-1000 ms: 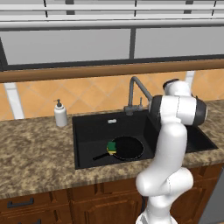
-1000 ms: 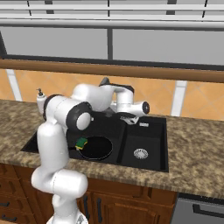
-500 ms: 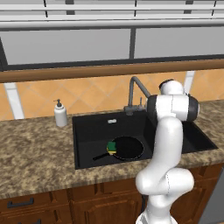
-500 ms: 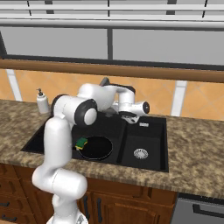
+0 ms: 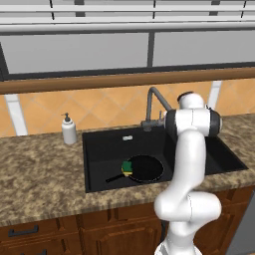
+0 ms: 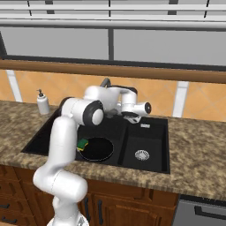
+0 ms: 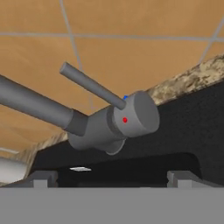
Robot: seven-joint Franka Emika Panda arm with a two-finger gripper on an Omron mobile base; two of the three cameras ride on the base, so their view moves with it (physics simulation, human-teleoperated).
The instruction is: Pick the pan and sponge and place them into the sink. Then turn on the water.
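Observation:
The black pan [image 5: 145, 168] [image 6: 98, 149] lies in the wide left basin of the black sink [image 5: 99, 144] [image 6: 152, 132], handle pointing left. The green-and-yellow sponge [image 5: 127, 167] [image 6: 82, 144] rests on the pan's left rim. My gripper [image 6: 131, 117] [image 7: 113, 179] hovers over the back of the sink, open and holding nothing, pointed at the grey faucet [image 5: 154, 99] [image 6: 106, 82]. In the hand view the faucet's round base [image 7: 127, 120] and thin side lever [image 7: 92, 86] sit close ahead, above and between my fingertips [image 7: 41, 178]. No stream of water is visible.
A white soap dispenser [image 5: 68, 130] [image 6: 43, 103] stands on the speckled counter [image 5: 40, 174] left of the sink. The narrower right basin has a silver drain [image 6: 141, 154]. An orange tiled wall and a wooden ledge run close behind the faucet.
The arm's upper links have swung a little to the right, while the hand stays beside the faucet base. Pan and sponge have not moved.

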